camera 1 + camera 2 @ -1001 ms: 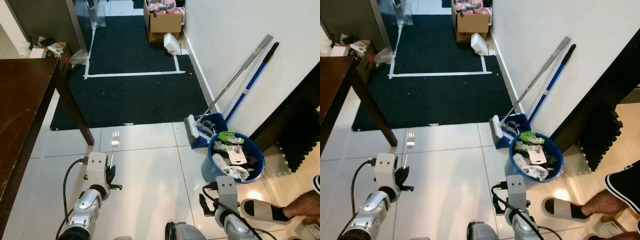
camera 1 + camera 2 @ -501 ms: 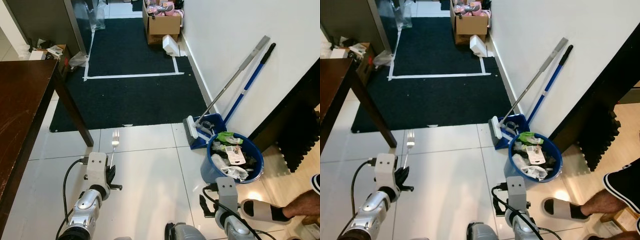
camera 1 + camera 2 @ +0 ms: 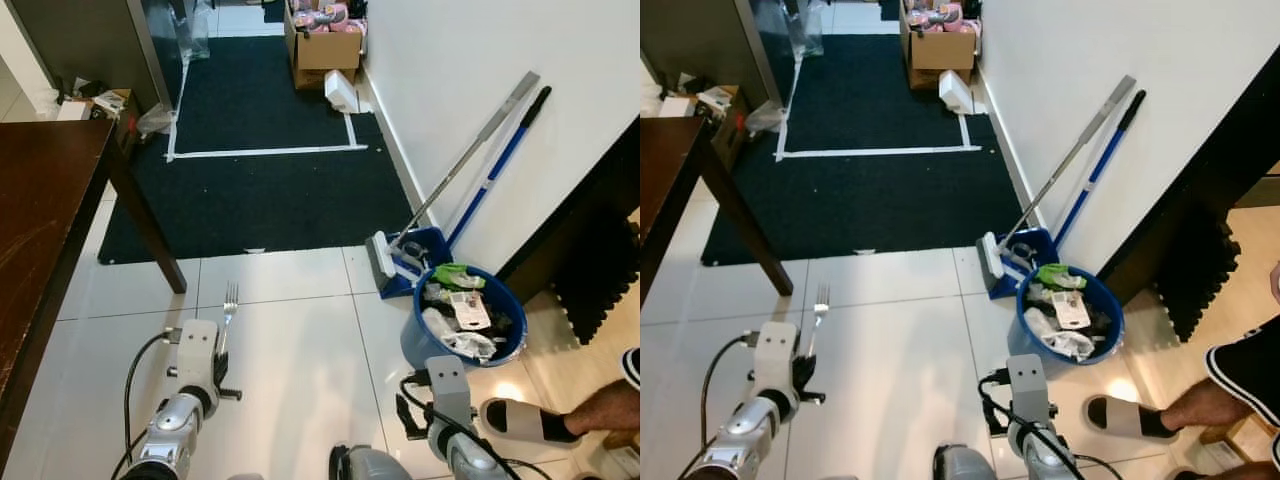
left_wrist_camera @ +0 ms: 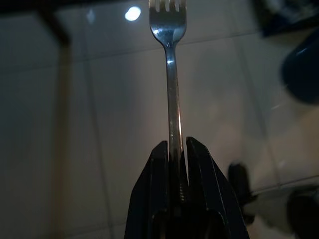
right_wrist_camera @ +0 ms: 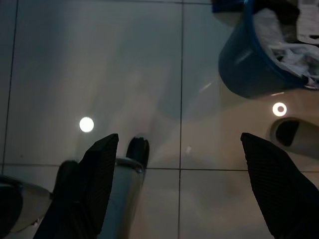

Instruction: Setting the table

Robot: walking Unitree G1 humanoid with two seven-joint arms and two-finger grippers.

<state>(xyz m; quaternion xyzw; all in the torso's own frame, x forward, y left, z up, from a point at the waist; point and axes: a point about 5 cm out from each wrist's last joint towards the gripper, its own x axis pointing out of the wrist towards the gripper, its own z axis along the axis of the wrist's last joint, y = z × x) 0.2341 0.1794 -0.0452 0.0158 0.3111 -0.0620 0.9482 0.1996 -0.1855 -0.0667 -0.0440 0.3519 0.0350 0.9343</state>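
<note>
A dark wooden table is seen along the left edge, at about 9 o'clock, one leg planted where the white tiles meet the dark rug. Just past it, at around 7 o'clock, the left gripper is clamped tight on the handle of a fork, which is held out over the bare tile floor with its tines pointing toward 12 o'clock, well clear of the tabletop. Cardboard boxes are stacked at 12 o'clock, at the far end of the rug. Toward 3 o'clock, a mop and a blue-handled broom are leaned against the white wall, with a blue dustpan at their foot and a blue bucket stuffed with rags and trash right beside it. The right gripper is hung low at 5 o'clock, fingers spread wide with nothing between them. A person's sandalled foot is parked on the tiles at 4 o'clock, near the bucket.
</note>
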